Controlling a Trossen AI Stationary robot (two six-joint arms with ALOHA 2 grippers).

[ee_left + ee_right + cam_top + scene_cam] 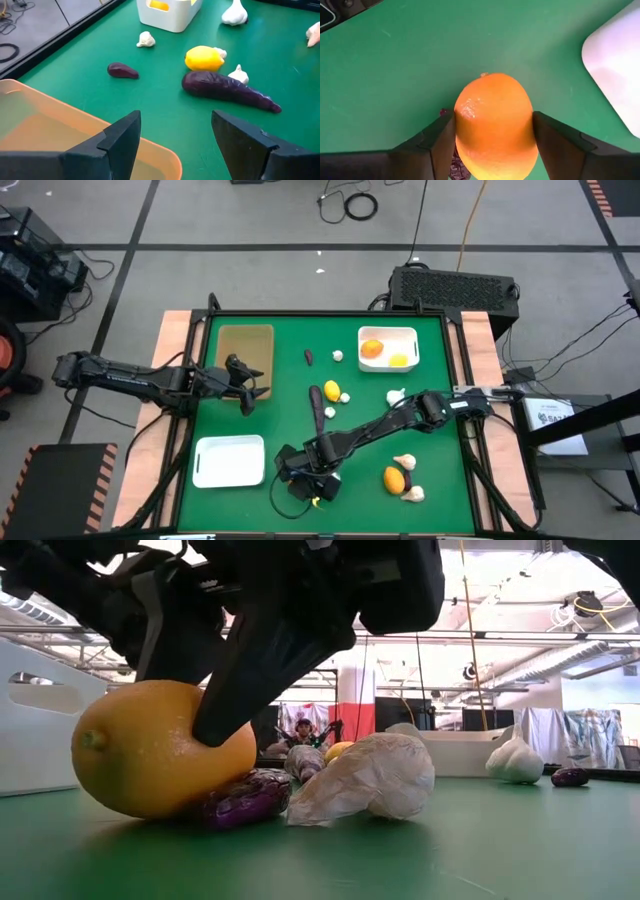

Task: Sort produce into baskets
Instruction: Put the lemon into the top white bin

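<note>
The round orange-yellow citrus fruit (496, 125) sits on the green mat, near the empty white tray (615, 70). The right gripper (495, 137) pinches it; confirm firm grip before lifting. The left gripper (175, 137), fingers spread, waits by the tan tray (55, 125).

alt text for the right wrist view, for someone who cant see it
The right hand straddles an orange citrus fruit on the green table, one finger close on each side. A purple piece peeks from beneath it, and a white tray sits nearby.

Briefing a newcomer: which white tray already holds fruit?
Find the green table; two white trays sit on it. The wanted white tray is at the far right corner. Unlike the other white tray, it holds orange and yellow citrus.
</note>
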